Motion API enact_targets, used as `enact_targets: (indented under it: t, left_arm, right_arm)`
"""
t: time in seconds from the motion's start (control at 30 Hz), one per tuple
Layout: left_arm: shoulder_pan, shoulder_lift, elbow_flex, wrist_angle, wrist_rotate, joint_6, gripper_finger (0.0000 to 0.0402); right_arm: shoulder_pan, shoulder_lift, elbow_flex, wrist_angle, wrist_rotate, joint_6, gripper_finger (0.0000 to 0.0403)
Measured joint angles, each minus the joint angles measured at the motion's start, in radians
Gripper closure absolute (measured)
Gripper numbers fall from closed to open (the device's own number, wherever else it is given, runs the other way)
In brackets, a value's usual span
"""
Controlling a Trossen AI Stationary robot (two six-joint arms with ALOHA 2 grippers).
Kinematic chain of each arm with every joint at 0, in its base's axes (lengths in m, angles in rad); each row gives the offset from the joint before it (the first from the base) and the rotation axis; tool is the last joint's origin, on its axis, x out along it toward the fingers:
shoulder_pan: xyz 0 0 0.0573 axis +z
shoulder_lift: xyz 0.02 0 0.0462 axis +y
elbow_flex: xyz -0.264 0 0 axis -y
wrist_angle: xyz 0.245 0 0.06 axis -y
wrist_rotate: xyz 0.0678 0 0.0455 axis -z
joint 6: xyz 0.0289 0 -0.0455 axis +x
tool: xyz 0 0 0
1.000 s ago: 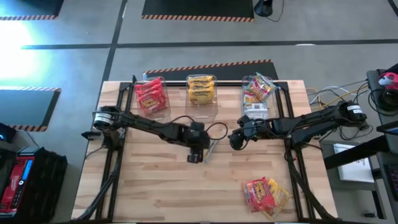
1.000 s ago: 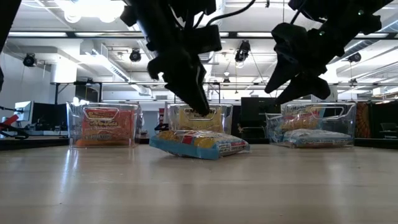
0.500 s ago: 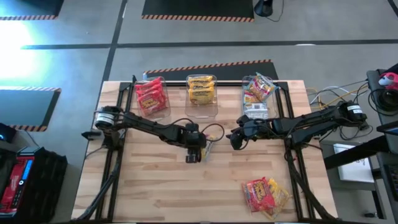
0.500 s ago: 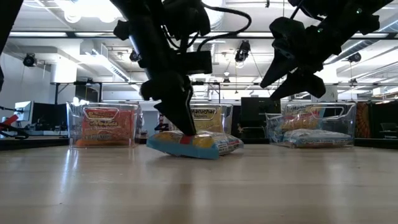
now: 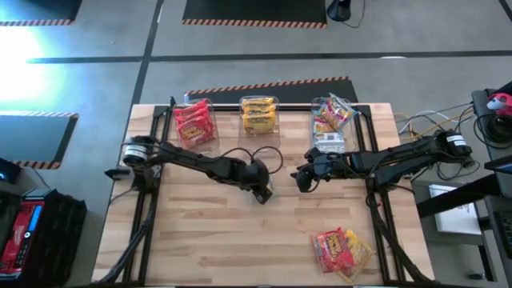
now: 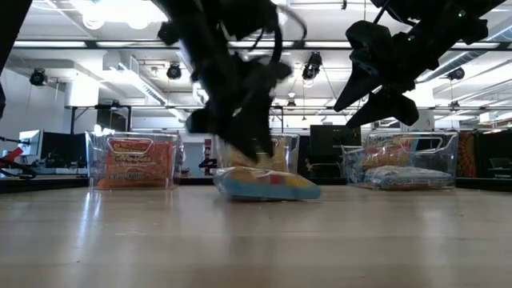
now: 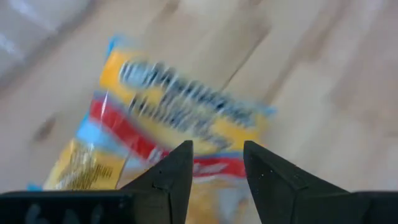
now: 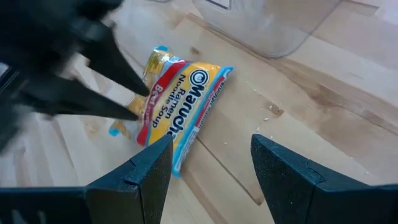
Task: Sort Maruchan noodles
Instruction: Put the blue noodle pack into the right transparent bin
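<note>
At the centre of the high view we had the left tool [image 5: 261,192] down on a multicoloured packet [image 8: 177,109] lying flat on the counter [image 5: 200,240]. In the right wrist view its fingers [image 8: 118,93] came in at the packet's edge; the left wrist view showed them narrowly parted over the wrapper, but we could not tell whether they actually had a pinch on it. We judged the low, slanted approach was chosen to catch the crimped edge, since a flat crinkly packet offers little else to grab.

The right tool [image 5: 302,178] hung just to the right of it in the high view, raised off the counter with its jaws part open and nothing between them, seemingly waiting out of the way.

Along the upper edge of the counter stood three clear bins: the left bin [image 5: 194,124] with red packets, the middle bin [image 5: 259,117] with yellow ones, the right bin [image 5: 330,122] with multicoloured ones. The multicoloured packet lay just below the middle bin, presumably bound for the right one. A small pile of unsorted packets [image 5: 342,250] remained at the lower right.
</note>
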Motion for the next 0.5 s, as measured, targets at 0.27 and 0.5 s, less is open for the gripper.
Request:
enact_targets:
  t: [0.27,0.5]
  left_arm:
    - [0.001,-0.052,0.031,-0.098,-0.003,0.039,0.0275]
    - [0.001,-0.070,-0.052,-0.141,-0.004,-0.070,0.0275]
  right_arm:
    - [0.000,0.000,0.000,0.000,0.000,0.015,0.0197]
    - [0.000,0.000,0.000,-0.001,0.000,0.023,0.0197]
